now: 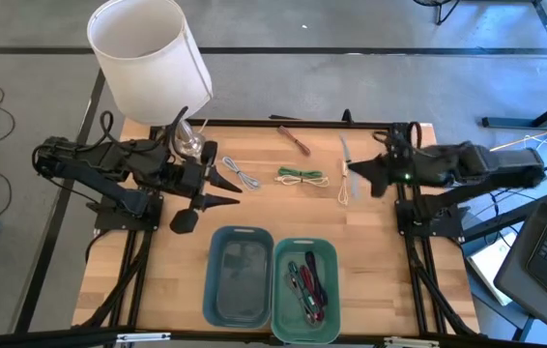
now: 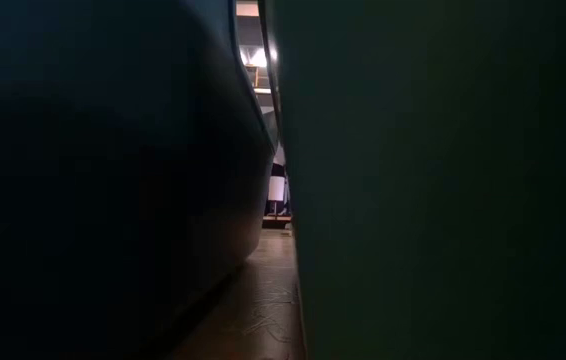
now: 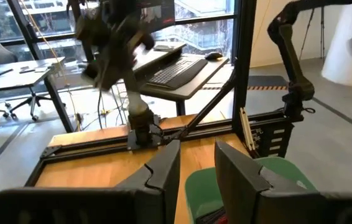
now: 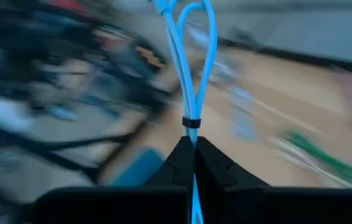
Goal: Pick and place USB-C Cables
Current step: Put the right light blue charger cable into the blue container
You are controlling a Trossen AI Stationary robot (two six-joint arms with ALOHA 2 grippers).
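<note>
Right gripper (image 4: 194, 163) clamped on a pale blue cable (image 4: 188, 74), loop projecting ahead of the fingertips. Left gripper (image 3: 198, 171) idle, partly open, empty. Risk: thin cord slipping from the pinch during fast swing toward left gripper.

I can read no text, label, brand, number or sign anywhere in any of my camera views.

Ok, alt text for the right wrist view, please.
The right gripper is shut on a light blue looped cable bound by a small dark tie, held up between its dark fingers. Behind it the wooden table is blurred.
</note>
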